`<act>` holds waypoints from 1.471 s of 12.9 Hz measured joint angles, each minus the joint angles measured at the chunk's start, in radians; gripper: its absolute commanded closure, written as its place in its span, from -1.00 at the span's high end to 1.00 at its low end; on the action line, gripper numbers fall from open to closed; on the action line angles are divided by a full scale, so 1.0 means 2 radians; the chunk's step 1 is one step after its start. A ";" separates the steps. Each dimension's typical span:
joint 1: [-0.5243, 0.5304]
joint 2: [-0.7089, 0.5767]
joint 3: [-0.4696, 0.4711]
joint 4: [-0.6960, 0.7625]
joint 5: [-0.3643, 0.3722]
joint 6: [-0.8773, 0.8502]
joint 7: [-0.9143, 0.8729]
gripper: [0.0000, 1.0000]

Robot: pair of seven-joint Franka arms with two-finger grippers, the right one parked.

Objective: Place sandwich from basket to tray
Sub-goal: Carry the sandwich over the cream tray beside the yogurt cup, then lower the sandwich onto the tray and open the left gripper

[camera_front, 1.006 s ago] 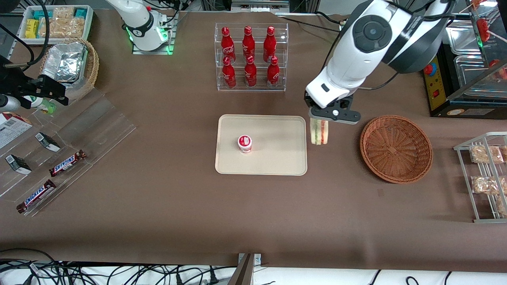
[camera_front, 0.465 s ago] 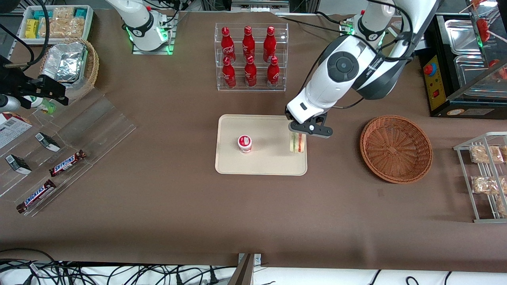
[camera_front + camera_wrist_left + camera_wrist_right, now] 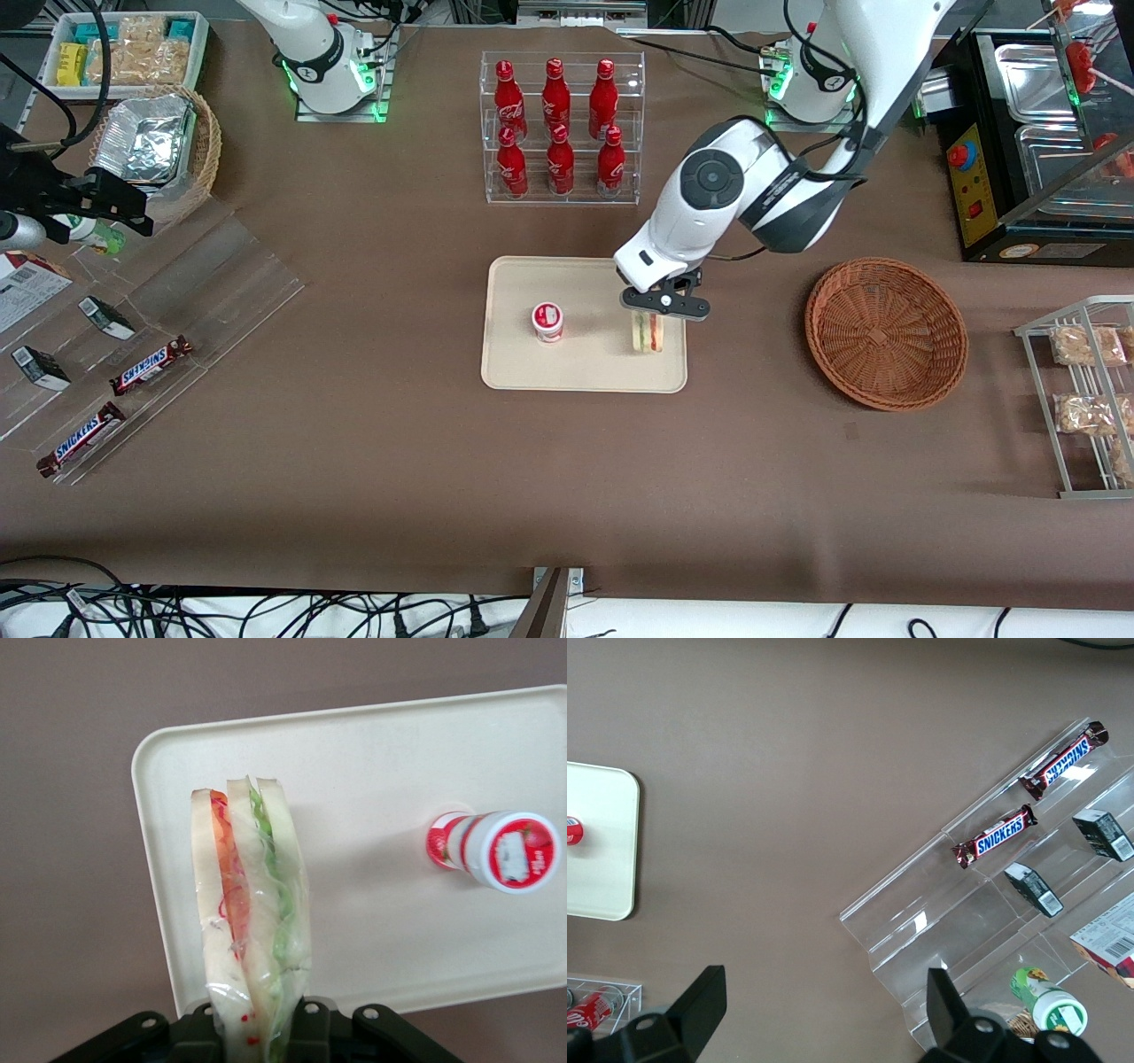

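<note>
A: Tray first, then basket, now bare of food. Where is the gripper?

B: Over the tray's basket-side end, closed on the sandwich, pinching the wrapped wedge at one end so it hangs upright.

A: Handling?

B: Probably light, soft, slick film. Grip across the bread faces, gently. A small cup stands nearby.

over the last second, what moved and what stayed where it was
The gripper, shut on the sandwich, carried it from the gap between the basket and the tray to over the tray, beside the small red-capped bottle, and lower. Not let go. Basket, tray and bottle stayed put.
</note>
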 measured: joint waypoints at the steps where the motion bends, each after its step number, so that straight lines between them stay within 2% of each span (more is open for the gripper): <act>1: -0.001 0.012 0.000 0.000 0.010 0.007 -0.005 -1.00; 5: -0.002 0.043 0.000 0.000 0.036 0.016 -0.008 -1.00; 12: -0.008 0.062 0.001 0.000 0.042 0.022 -0.009 -1.00; 13: -0.008 0.064 0.001 0.000 0.049 0.022 -0.010 -0.86; 14: -0.008 0.066 0.001 0.000 0.054 0.022 -0.013 -0.58; 15: -0.008 0.068 0.001 0.000 0.055 0.022 -0.018 0.33; 17: -0.008 0.070 0.001 0.000 0.058 0.023 -0.027 0.97; 19: -0.008 0.070 0.001 0.001 0.065 0.023 -0.032 1.00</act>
